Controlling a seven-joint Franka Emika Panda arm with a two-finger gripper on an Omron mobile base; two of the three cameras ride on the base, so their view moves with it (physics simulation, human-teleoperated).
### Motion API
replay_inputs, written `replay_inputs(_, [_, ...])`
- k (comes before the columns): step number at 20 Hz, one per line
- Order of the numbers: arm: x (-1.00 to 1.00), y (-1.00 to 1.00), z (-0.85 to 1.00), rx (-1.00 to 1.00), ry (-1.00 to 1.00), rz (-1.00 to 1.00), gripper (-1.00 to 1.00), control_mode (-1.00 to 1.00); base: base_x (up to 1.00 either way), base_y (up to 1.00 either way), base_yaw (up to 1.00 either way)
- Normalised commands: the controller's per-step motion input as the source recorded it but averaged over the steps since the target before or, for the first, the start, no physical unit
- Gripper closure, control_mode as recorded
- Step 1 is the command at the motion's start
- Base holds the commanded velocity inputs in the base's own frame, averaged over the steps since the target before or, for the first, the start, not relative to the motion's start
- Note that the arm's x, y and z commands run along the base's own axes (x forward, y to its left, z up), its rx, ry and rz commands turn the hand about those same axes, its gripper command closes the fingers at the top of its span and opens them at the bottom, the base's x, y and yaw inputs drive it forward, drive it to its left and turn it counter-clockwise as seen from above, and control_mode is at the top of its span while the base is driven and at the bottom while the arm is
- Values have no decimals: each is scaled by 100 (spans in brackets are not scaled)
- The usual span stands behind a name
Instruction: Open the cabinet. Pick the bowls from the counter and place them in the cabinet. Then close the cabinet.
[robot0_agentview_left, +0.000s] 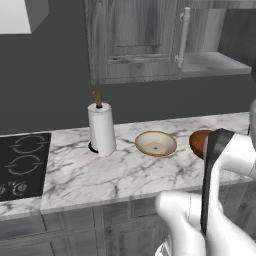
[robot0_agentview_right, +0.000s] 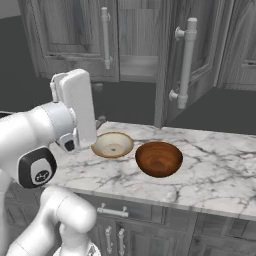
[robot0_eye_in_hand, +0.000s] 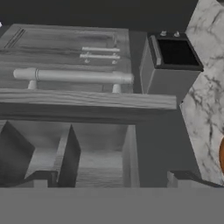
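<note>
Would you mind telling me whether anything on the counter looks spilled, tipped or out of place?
Nothing stands out. Both bowls, the cream one and the brown one, sit upright on the counter, the paper towel roll stands straight, and the cabinet door is open.

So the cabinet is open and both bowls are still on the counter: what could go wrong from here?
The open cabinet door juts out above the counter, close over the reddish-brown bowl; lifting a bowl straight up might clip it. The two bowls sit close together, so the open gripper reaching for the cream bowl could nudge its neighbour. The paper towel roll beside it also narrows that approach.
</note>
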Motion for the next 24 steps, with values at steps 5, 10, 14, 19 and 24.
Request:
replay_inputs(5, [56,-12,0,4,0,-11,-100,-100,0,0,0])
replay_inputs(10, [38,-26,0,8,0,-13,-100,-100,0,0,0])
replay_inputs(14, [28,-41,0,11,-3,-12,-100,-100,0,0,0])
replay_inputs(19, [38,-37,-5,8,-5,-7,-100,-100,0,0,0])
replay_inputs(24, [54,-20,-16,2,-4,-1,-100,-100,0,0,0])
